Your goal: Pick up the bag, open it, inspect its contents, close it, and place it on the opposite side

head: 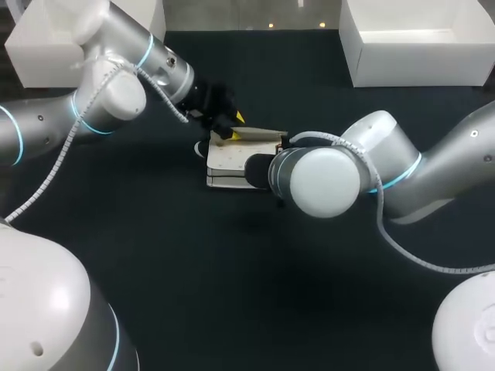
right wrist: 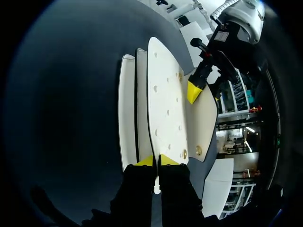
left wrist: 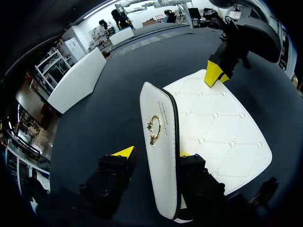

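Our right hand (right wrist: 156, 161) has its two yellow tips drawn almost together on the edge of the quilted panel. A thin sliver of white is pinched between them, so we take it to be gripping the bag (head: 227, 161) and steadying it.

Our left hand (left wrist: 154, 153) is partly open, with the flap (left wrist: 158, 109) standing upright between its fingers. One finger (left wrist: 188, 158) lies against the flap's back. The other (left wrist: 124, 151) stands just clear of the face that carries the gold clasp (left wrist: 154, 128). It props the flap up without clamping it.

The bag lies flat on the dark table (head: 232, 294), about the middle, between our two arms.

As we judge it, we are in the opening step: the flap is raised off the body and the clasp is free. None of our cameras looks into the mouth of the bag, so we count the inspection as not yet done. After that we must lower the flap, fasten it, lift the bag and set it down on the opposite side. We cannot tell from here which side that is.
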`<state>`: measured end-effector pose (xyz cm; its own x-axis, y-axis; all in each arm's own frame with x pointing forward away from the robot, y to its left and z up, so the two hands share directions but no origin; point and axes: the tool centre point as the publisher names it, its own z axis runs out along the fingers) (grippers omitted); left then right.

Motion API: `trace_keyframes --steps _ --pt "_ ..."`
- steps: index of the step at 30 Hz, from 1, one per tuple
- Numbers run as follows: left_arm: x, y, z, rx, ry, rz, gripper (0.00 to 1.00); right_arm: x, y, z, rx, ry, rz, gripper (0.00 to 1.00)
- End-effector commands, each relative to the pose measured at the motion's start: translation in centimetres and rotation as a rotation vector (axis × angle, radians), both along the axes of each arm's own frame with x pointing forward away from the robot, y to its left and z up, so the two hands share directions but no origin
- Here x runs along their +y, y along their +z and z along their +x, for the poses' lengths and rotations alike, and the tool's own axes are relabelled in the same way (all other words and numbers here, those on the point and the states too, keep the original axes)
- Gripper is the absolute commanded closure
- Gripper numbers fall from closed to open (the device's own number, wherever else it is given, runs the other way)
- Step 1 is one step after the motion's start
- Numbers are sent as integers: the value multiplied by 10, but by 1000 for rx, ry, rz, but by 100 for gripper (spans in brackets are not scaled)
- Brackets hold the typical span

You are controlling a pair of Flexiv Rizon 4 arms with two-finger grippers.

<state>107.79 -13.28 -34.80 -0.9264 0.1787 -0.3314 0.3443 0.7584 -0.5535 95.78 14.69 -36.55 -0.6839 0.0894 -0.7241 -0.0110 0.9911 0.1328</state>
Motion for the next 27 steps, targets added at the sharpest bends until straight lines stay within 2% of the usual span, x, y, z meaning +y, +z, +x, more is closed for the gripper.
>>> trace_keyframes --steps 1,4,6,11,17,23,27 --pt "-2 -4 5 4 -1 -3 58 -1 -1 -1 -7 2 3 100" --pt "-1 -4 4 5 0 -3 60 -1 -1 -1 -7 2 3 100" --pt "0 -2 1 1 -5 -7 51 -1 -1 -1 -7 2 3 100" --pt "5 9 -11 -52 -3 -27 50 -1 -1 -1 -7 2 3 100" --pt "6 9 -14 -71 8 -31 42 -1 -1 -1 -7 2 3 100" --pt "0 1 -6 -46 21 -19 47 -1 -1 -1 -7 2 3 100" --pt "-1 -1 1 -23 38 -21 63 -1 -1 -1 -7 2 3 100"
